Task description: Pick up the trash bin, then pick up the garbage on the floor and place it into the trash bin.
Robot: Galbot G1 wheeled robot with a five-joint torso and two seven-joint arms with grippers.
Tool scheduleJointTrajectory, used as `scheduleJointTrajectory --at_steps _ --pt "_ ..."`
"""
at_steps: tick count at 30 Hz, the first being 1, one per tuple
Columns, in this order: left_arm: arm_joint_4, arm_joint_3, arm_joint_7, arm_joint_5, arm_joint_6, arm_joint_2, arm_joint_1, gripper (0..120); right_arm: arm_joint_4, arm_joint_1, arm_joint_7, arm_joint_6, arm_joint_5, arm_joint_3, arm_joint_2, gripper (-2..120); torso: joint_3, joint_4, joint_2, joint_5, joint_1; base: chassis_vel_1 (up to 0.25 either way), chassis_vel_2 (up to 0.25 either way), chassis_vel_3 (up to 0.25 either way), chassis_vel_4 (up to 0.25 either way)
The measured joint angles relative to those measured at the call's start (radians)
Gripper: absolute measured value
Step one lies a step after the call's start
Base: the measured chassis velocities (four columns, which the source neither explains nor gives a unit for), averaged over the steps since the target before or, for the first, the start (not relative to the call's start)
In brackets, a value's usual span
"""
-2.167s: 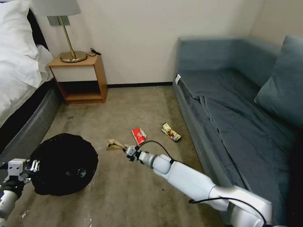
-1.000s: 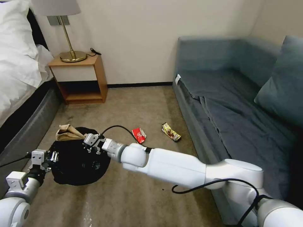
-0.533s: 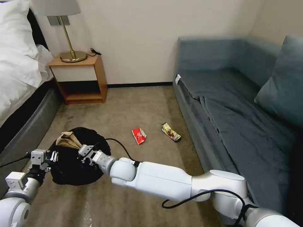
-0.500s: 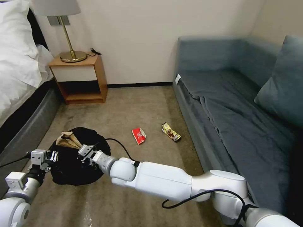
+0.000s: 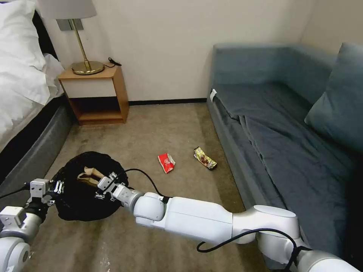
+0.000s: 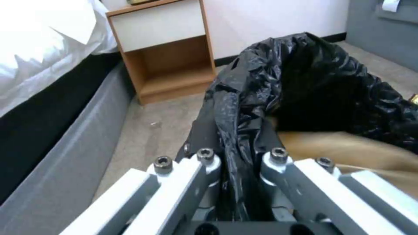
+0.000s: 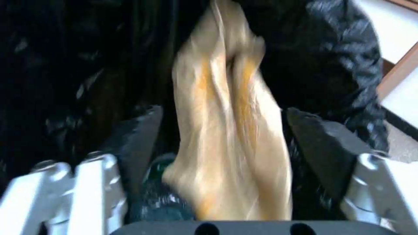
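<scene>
The trash bin [image 5: 75,206], lined with crinkled black plastic, hangs low at the left with my left gripper [image 5: 57,187] shut on its near rim; the left wrist view shows the liner [image 6: 326,91] pinched between the fingers [image 6: 204,156]. My right gripper [image 5: 104,187] is over the bin mouth, open. The crumpled brown paper bag [image 5: 89,175] lies inside the bin, loose between the spread fingers [image 7: 139,130] in the right wrist view, where the bag [image 7: 231,137] is blurred. A red snack packet [image 5: 166,162] and a yellow-brown wrapper [image 5: 205,158] lie on the carpet.
A bed [image 5: 26,124] runs along the left, with a wooden nightstand [image 5: 96,94] and a brass lamp [image 5: 85,66] at the back wall. A blue-grey sofa [image 5: 283,128] lines the right. Open carpet lies between them.
My right arm carried the brown paper bag from the floor to the bin, then opened; the bag has dropped from the rim into the liner. The left gripper still holds the bin.
</scene>
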Motion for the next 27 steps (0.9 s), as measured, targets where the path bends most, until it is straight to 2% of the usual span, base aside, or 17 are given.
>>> scheduleJointTrajectory --at_steps 1,3,4,5,9,11,13,15,18,20,22,24,27 --pt "0.0 0.0 0.0 0.0 0.0 0.0 0.0 7 0.0 0.0 0.0 0.0 0.0 0.0 0.0 82 0.0 0.0 0.0 0.0 0.0 0.0 0.0 0.0 0.0" --pt "0.001 -0.004 -0.002 -0.012 0.003 0.017 -0.006 7 0.003 -0.016 0.013 0.0 -0.001 -0.003 -0.004 93 0.0 -0.0001 0.0 0.0001 0.0 0.0 0.0 0.0 0.0" --pt "0.001 -0.004 -0.002 -0.012 0.003 0.017 -0.006 7 0.003 -0.016 0.013 0.0 -0.001 -0.003 -0.004 93 0.0 -0.0001 0.0 0.0001 0.0 0.0 0.0 0.0 0.0" --pt "0.003 -0.006 -0.005 -0.016 0.003 0.021 -0.009 7 0.004 -0.02 0.028 0.006 0.0 0.0 -0.004 98 0.0 -0.0002 0.0 0.0001 0.0 0.0 0.0 0.0 0.0" --pt "0.007 -0.009 -0.007 -0.017 0.003 0.024 -0.009 7 0.006 -0.018 0.051 0.024 0.013 0.017 -0.001 99 0.0 -0.0002 0.0 0.0 0.0 0.0 0.0 0.0 0.0" --pt "0.02 -0.023 -0.007 -0.024 -0.005 0.025 -0.005 7 0.023 0.025 0.102 0.026 0.092 0.063 0.009 100 0.0 0.0001 0.0 0.0 0.0 0.0 0.0 0.0 0.0" --pt "0.02 -0.023 -0.007 -0.024 -0.005 0.025 -0.005 7 0.023 0.025 0.102 0.026 0.092 0.063 0.009 100 0.0 0.0001 0.0 0.0 0.0 0.0 0.0 0.0 0.0" --pt "0.034 -0.039 -0.007 -0.027 -0.018 0.028 0.001 7 0.042 0.084 0.141 -0.006 0.194 0.103 0.0 100 0.0 0.0002 0.0 0.0 0.0 0.0 0.0 0.0 0.0" --pt "0.047 -0.048 -0.007 -0.027 -0.026 0.029 -0.001 7 0.05 0.099 0.169 -0.036 0.244 0.122 -0.007 100 0.0 0.0001 0.0 0.0 0.0 0.0 0.0 0.0 0.0" --pt "0.08 -0.078 -0.006 -0.036 -0.052 0.028 0.003 7 0.068 0.112 0.264 -0.14 0.363 0.174 -0.033 100 0.0 -0.0002 0.0 0.0 0.0 0.0 0.0 0.0 0.0" --pt "0.084 -0.084 -0.006 -0.039 -0.062 0.028 0.008 7 0.072 0.114 0.282 -0.161 0.385 0.182 -0.04 100 0.0 -0.0001 0.0 0.0 0.0 0.0 0.0 0.0 0.0" --pt "0.089 -0.12 -0.001 -0.052 -0.103 0.026 0.046 7 0.084 0.114 0.363 -0.234 0.469 0.218 -0.08 100 0.0 0.0 0.0 0.0001 0.0 0.0 0.0 0.0 0.0" --pt "0.089 -0.137 0.001 -0.06 -0.115 0.024 0.066 7 0.089 0.108 0.406 -0.263 0.5 0.241 -0.101 100 0.0 0.0 0.0 0.0003 0.0 0.0 0.0 0.0 0.0"
